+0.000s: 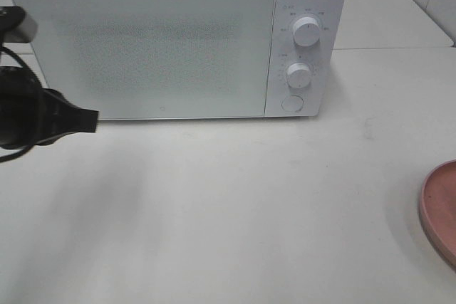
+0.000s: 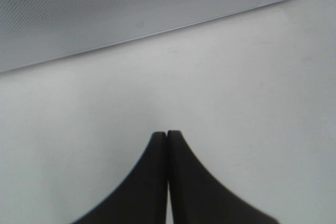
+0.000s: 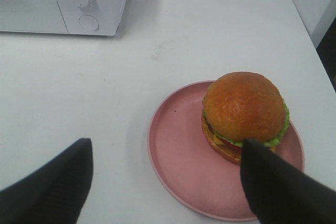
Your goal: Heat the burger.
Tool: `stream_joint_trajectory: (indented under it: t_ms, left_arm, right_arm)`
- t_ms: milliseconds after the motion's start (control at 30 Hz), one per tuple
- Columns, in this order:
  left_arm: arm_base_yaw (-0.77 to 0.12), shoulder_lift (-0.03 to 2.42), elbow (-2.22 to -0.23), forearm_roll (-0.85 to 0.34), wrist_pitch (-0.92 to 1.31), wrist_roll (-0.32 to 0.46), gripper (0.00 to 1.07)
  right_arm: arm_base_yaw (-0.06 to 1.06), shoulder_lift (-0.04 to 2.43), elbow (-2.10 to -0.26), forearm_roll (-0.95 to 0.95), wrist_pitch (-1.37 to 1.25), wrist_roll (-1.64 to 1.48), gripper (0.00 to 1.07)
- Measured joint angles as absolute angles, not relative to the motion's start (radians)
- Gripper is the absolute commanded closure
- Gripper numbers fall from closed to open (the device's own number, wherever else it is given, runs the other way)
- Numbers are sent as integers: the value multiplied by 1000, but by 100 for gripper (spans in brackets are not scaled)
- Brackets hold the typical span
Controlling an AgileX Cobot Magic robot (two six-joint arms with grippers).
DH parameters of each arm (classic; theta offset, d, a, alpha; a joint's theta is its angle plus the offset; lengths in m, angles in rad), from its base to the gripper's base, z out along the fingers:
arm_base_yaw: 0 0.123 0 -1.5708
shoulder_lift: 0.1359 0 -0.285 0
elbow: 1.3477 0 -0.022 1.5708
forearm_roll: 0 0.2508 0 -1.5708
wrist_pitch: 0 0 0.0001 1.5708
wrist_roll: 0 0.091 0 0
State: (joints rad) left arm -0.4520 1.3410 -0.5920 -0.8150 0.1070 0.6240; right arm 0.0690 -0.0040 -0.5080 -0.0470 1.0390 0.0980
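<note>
Presently, your left gripper has its two black fingers pressed together with nothing between them; it hangs over bare white table, just in front of the near left corner of the microwave; in the exterior high view its dark tip points right, level with the lower edge of the door. The microwave stands at the far side of the table, door closed, with two white knobs and a round button on its right-hand panel.

Your right gripper stands with its fingers wide apart and nothing between them; the right wrist view shows it above the near part of the pink plate; one finger crosses the near edge of the burger in that view, though you cannot tell from it whether they touch.

The burger sits upright on the pink plate, off-centre; bun on top, green lettuce and a red layer showing beneath. The plate lies on the table at the right, well apart from the microwave; the exterior high view catches only its left rim at the right edge, and the burger itself is outside that view.
</note>
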Motion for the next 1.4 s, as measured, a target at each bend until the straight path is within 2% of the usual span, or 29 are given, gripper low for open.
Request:
stream_joint_trajectory:
  t_ms: [33, 133, 167, 200, 233, 300, 333, 367, 400, 433, 467, 500, 533, 567, 600, 800, 867, 967, 1400]
  left_arm:
    - [-356, 1311, -592, -787, 205, 614, 107]
    - [-308, 1297, -592, -759, 256, 600, 107]
    - [-225, 1275, -592, -675, 340, 548, 107]
    - [-179, 1263, -592, -621, 385, 511, 107]
    - [-179, 1263, -592, -621, 385, 511, 107]
    - [-38, 1214, -592, -430, 533, 339, 106]
    - [-38, 1214, -592, -430, 533, 339, 106]
    - [-11, 1200, -592, -397, 554, 292, 96]
    - [17, 1167, -592, -338, 599, 227, 76]
    - [17, 1167, -592, -338, 599, 227, 76]
    - [21, 1153, -592, -316, 620, 212, 65]
    - [24, 1112, -592, -290, 676, 192, 38]
    - [24, 1112, -592, -290, 676, 192, 38]
    - [24, 1094, -592, -283, 704, 187, 24]
    - [24, 1045, -592, -272, 759, 173, 4]
    - [24, 917, -592, -188, 942, 96, 6]
    - [24, 821, -592, -126, 1051, 51, 6]
    - [20, 708, -592, -88, 1136, 25, 6]
    - [-2, 256, -556, -75, 1217, -8, 6]
  right_arm:
    - [69, -4, -508, -47, 1039, 98, 32]
    - [69, -4, -508, -47, 1039, 98, 32]
    - [69, -4, -508, -47, 1039, 98, 32]
    - [69, -4, -508, -47, 1039, 98, 32]
    - [69, -4, -508, -47, 1039, 98, 32]
    - [69, -4, -508, -47, 1039, 98, 32]
    - [69, -4, -508, -47, 1039, 98, 32]
    - [69, -4, -508, -47, 1039, 98, 32]
    - [69, -4, -508, -47, 1039, 98, 32]
    - [69, -4, -508, -47, 1039, 98, 32]
    - [69, -4, -508, -47, 1039, 98, 32]
    - [69, -4, -508, -47, 1039, 98, 32]
    - [69, -4, -508, -47, 1039, 98, 32]
    - [69, -4, -508, -47, 1039, 98, 32]
    - [69, -4, -508, -47, 1039, 98, 32]
    - [69, -4, -508, -47, 1039, 98, 32]
    - [69, -4, -508, -47, 1039, 98, 32]
    - [69, -4, -508, -47, 1039, 98, 32]
    - [69, -4, -508, -47, 1039, 98, 32]
